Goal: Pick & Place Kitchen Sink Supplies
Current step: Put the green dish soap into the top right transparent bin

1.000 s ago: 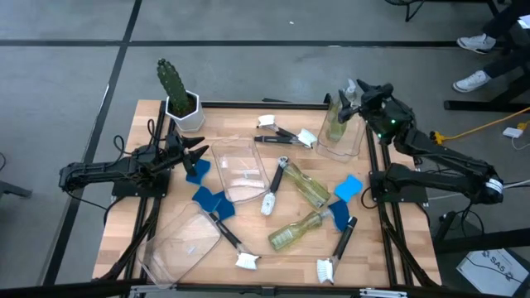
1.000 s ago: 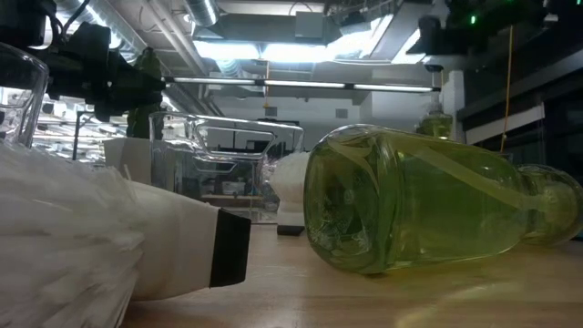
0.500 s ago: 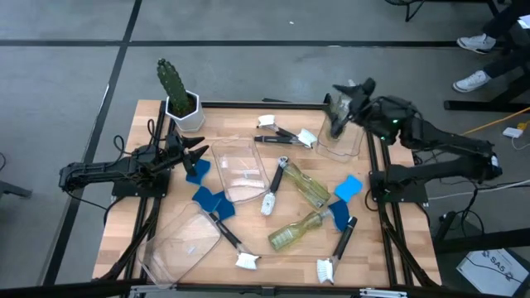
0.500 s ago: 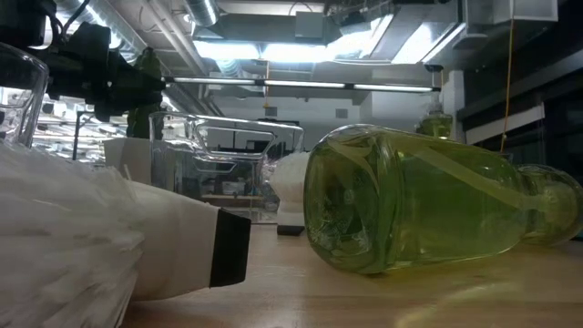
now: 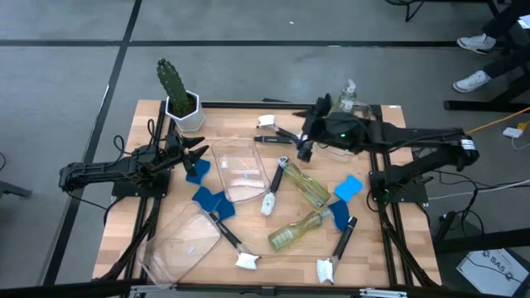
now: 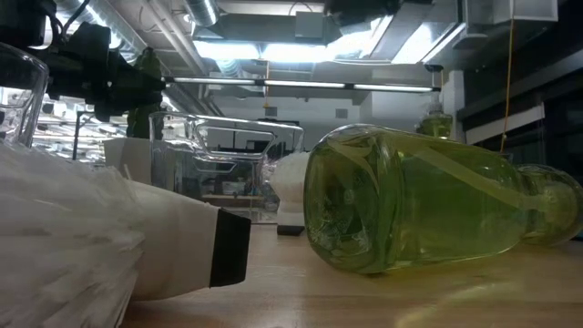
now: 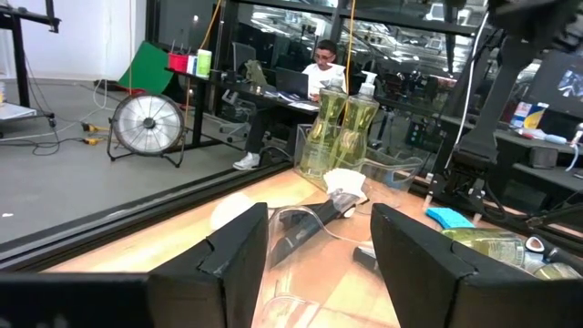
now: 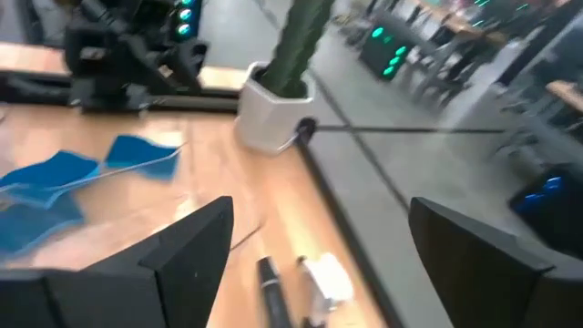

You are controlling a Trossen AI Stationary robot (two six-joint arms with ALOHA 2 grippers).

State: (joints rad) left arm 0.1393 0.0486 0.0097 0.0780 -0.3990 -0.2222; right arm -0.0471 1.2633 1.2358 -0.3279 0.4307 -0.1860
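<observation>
- The right gripper [image 5: 303,142] reaches over the counter [image 5: 248,116] toward 12 o'clock from the middle, jaws spread wide and empty, above the dish brush [image 5: 286,132] lying there.
- The left gripper [image 5: 195,151] waits at the counter's 9 o'clock edge, jaws open with nothing between them, just beside a blue sponge [image 5: 197,170].
- Two soap bottles [image 7: 344,123] stand upright in a clear bin [image 5: 352,142] at the 1 o'clock corner, partly hidden under the right arm in the high view.
- Two more soap bottles lie flat: one [image 5: 305,184] right of centre, the other [image 5: 296,231] toward 5 o'clock.
- A second brush [image 5: 274,187] lies at the centre, touching the edge of an empty clear bin [image 5: 236,170].
- Two blue sponges [image 5: 211,202] overlap at 8 o'clock; another [image 5: 348,187] lies at 3 o'clock.
- Two further brushes lie near 6 o'clock [image 5: 233,244] and 5 o'clock [image 5: 335,252].
- A potted cactus [image 5: 175,88] stands at the 11 o'clock corner.
</observation>
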